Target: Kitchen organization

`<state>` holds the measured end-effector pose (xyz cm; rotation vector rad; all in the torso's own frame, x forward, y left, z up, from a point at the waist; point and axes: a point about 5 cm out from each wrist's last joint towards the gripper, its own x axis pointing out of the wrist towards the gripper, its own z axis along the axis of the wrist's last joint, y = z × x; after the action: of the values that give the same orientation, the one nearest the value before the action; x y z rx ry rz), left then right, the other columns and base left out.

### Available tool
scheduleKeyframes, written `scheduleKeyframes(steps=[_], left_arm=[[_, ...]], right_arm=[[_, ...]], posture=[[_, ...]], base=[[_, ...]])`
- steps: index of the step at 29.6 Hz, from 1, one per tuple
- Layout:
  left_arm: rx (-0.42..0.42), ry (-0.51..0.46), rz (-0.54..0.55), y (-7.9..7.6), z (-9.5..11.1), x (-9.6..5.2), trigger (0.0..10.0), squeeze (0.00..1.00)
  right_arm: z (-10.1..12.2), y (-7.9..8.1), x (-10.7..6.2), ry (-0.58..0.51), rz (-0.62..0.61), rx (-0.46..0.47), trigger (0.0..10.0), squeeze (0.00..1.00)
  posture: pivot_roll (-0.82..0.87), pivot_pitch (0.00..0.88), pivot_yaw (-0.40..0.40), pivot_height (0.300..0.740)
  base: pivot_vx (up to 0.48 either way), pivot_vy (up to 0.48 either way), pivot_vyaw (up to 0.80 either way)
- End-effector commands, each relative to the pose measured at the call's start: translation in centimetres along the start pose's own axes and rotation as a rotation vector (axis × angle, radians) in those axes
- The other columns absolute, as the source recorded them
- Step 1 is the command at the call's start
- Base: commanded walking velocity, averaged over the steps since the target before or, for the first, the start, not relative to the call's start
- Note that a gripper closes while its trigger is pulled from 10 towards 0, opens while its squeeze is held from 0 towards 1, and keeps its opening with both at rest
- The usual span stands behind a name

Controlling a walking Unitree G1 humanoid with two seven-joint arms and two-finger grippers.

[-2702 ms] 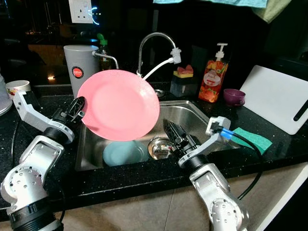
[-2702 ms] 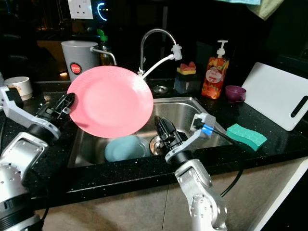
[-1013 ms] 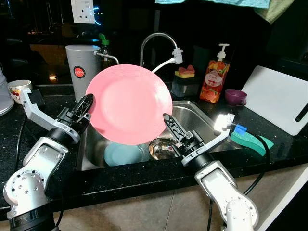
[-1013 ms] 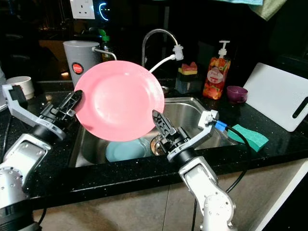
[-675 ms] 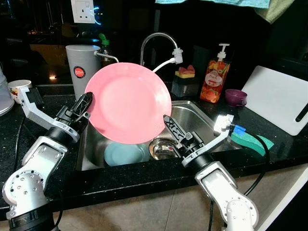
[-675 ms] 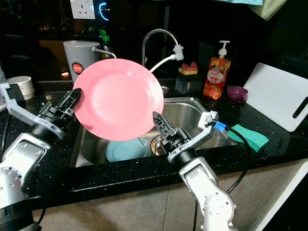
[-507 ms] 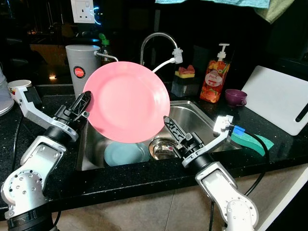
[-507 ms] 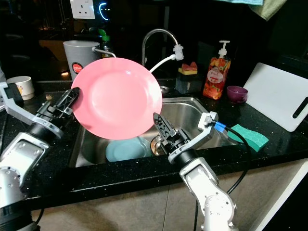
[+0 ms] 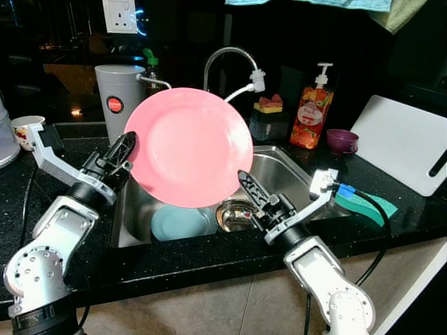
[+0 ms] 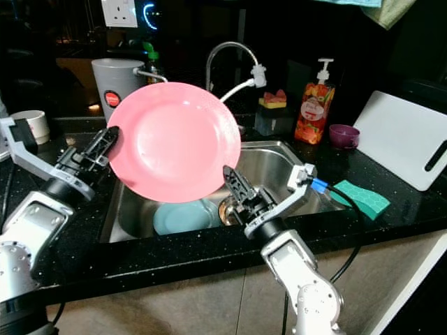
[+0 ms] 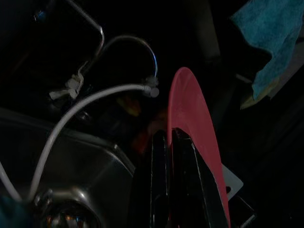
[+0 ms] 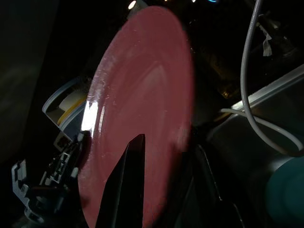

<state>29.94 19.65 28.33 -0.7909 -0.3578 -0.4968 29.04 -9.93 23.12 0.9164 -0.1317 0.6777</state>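
A large pink plate hangs tilted on edge above the sink. My left gripper is shut on its left rim; the left wrist view has the rim pinched between the two black fingers. Rising from the sink's front, my right gripper is open, its tips at the plate's lower right edge. Seen from the right wrist, the plate fills the space just beyond the spread fingers. Whether they touch it is unclear.
In the basin lie a light blue plate and a steel bowl. A faucet with a white hose stands behind. The counter holds a grey canister, soap bottle, purple cup, white cutting board, green sponge.
The left gripper has lifted the pink plate higher and a little to the right. The right gripper has turned, staying near the plate's lower right edge.
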Motion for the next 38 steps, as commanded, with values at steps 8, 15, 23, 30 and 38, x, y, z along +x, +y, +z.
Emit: scheduleKeyframes(steps=[8, 15, 23, 30, 38], left_arm=[[0.054, 0.129, 0.029, -0.1, -3.2, -0.2, 10.0, 0.00], [0.061, 0.070, 0.061, 0.1, -2.3, 0.0, 10.0, 0.00], [0.098, 0.058, 0.090, 0.2, -2.1, -0.1, 10.0, 1.00], [0.164, -0.107, 0.467, 4.8, 0.7, -1.6, 10.0, 0.00], [0.288, -0.150, 0.632, 7.0, 3.2, -3.3, 10.0, 0.00]], right_arm=[[-0.3, 0.3, 0.2, 0.002, 0.015, 0.016, 0.0, 0.00], [-0.1, 0.4, 0.1, -0.014, 0.028, 0.020, 0.0, 0.00], [-0.3, 0.2, 0.3, -0.008, 0.010, 0.022, 0.0, 0.00], [0.4, -2.9, 2.4, -0.063, -0.208, -0.009, 10.0, 0.00], [0.7, -6.5, 5.3, -0.033, -0.416, -0.110, 10.0, 0.00]], posture=[[0.11, 0.019, -0.070, 0.740], [0.12, 0.024, -0.077, 0.740], [0.12, 0.027, -0.083, 0.740], [0.13, 0.033, -0.091, 0.740], [0.16, 0.036, -0.099, 0.740]], base=[[0.000, 0.000, 0.00], [0.000, 0.000, 0.00], [0.000, 0.000, 0.00], [0.000, 0.000, 0.00], [0.000, 0.000, 0.00]])
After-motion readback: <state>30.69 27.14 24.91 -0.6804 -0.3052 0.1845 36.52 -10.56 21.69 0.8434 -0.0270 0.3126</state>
